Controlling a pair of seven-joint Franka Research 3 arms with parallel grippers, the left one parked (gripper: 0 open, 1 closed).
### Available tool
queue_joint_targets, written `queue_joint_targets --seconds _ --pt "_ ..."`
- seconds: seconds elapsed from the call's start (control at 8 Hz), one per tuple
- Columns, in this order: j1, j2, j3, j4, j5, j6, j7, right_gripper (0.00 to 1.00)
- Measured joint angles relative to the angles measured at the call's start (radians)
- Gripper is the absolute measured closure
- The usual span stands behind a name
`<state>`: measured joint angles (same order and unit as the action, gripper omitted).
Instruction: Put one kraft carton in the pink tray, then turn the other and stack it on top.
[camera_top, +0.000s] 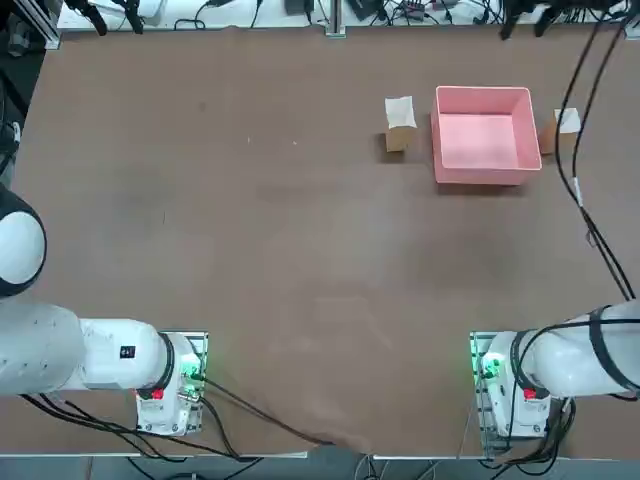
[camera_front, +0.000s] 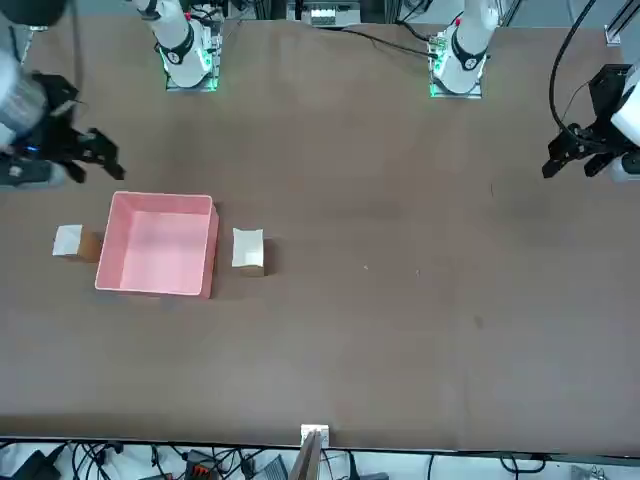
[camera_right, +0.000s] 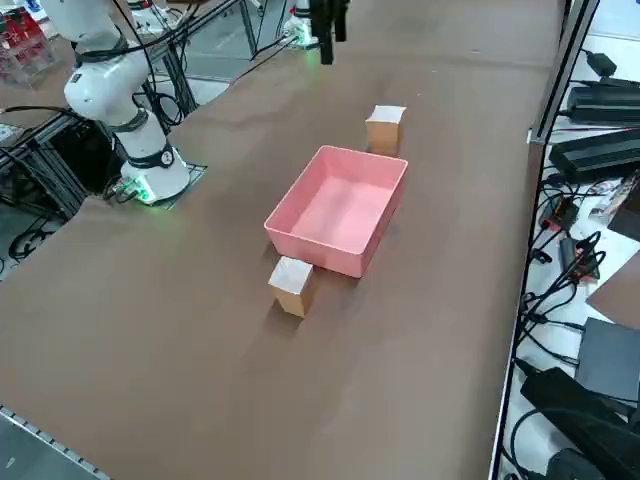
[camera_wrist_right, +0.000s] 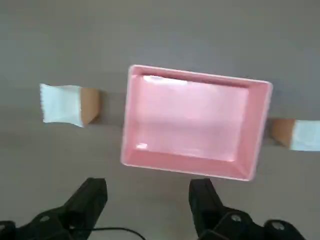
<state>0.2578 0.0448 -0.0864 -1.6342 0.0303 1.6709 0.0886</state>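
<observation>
Brown tabletop (camera_top: 300, 250) is being occupied by the pink tray (camera_top: 484, 172), flanked by two kraft cartons (camera_top: 399, 124) (camera_top: 560, 129), one at each side. Nothing is being gripped by the right gripper (camera_wrist_right: 147, 200), its fingers (camera_wrist_right: 92, 197) being held wide apart above the tray's near side.

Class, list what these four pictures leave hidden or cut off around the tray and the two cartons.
- Right carton, top view: a cable crosses it, so its outline is broken.
- Same carton, wrist view: cut off by the picture's edge.
- Tray, side view: its near wall hides part of the floor.
- Right gripper, wrist view: open, only fingertips in frame.
</observation>
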Motion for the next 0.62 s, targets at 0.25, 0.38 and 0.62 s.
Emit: queue_joint_targets --seconds 0.25,0.38,0.62 --pt "0.114 0.060 0.008 0.025 0.001 0.049 0.148 0.00" --pt "0.178 0.103 0.009 0.052 0.001 0.083 0.231 0.00" --pt "0.290 0.200 0.011 0.095 0.001 0.185 0.374 0.00"
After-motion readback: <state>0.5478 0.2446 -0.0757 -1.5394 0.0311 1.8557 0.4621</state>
